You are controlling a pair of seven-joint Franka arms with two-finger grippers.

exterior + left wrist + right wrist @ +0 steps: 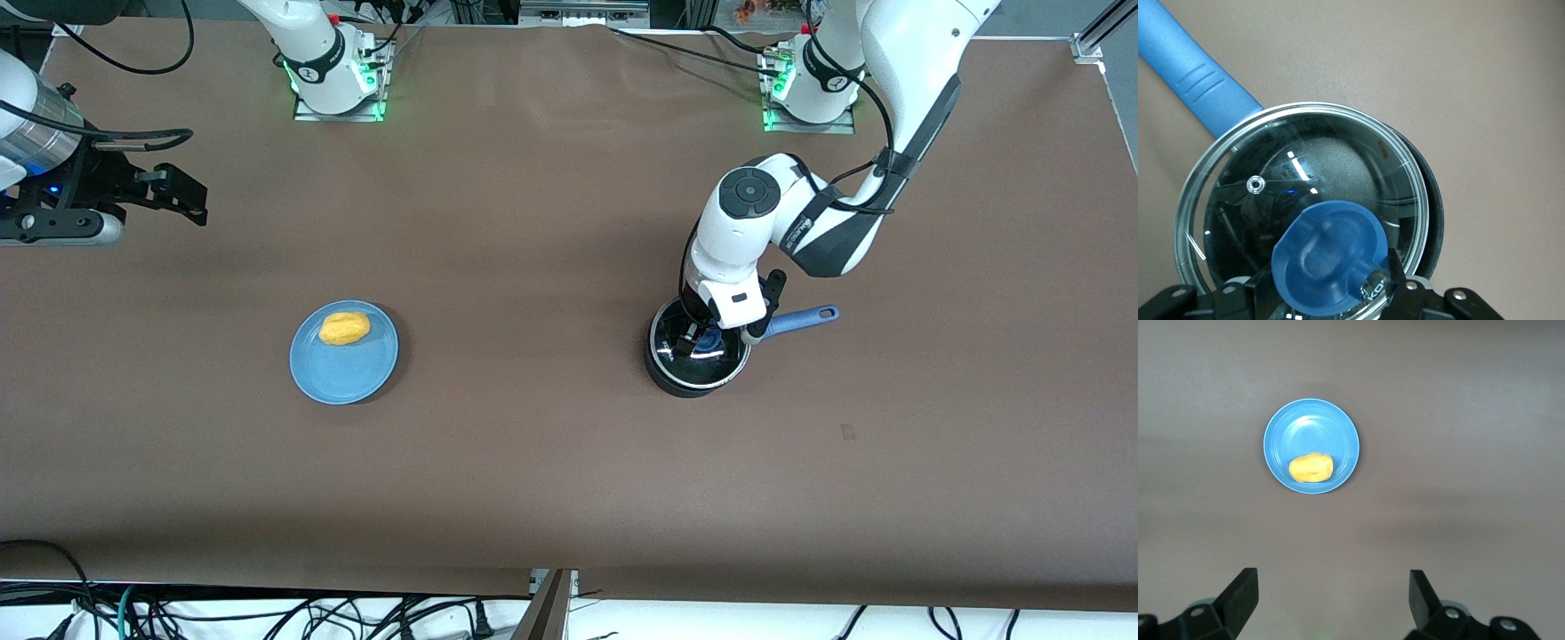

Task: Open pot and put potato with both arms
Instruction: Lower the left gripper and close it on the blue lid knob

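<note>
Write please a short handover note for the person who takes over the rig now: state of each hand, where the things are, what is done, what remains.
Left hand: down on the pot, shut on the lid knob; the glass lid sits slightly off-centre on the rim.
Right hand: open, empty, waiting in the air at the right arm's end of the table.
Potato: on the blue plate, untouched.
Done: the knob is gripped.
Left: take the lid away, pick up the potato, put it in the pot.
</note>
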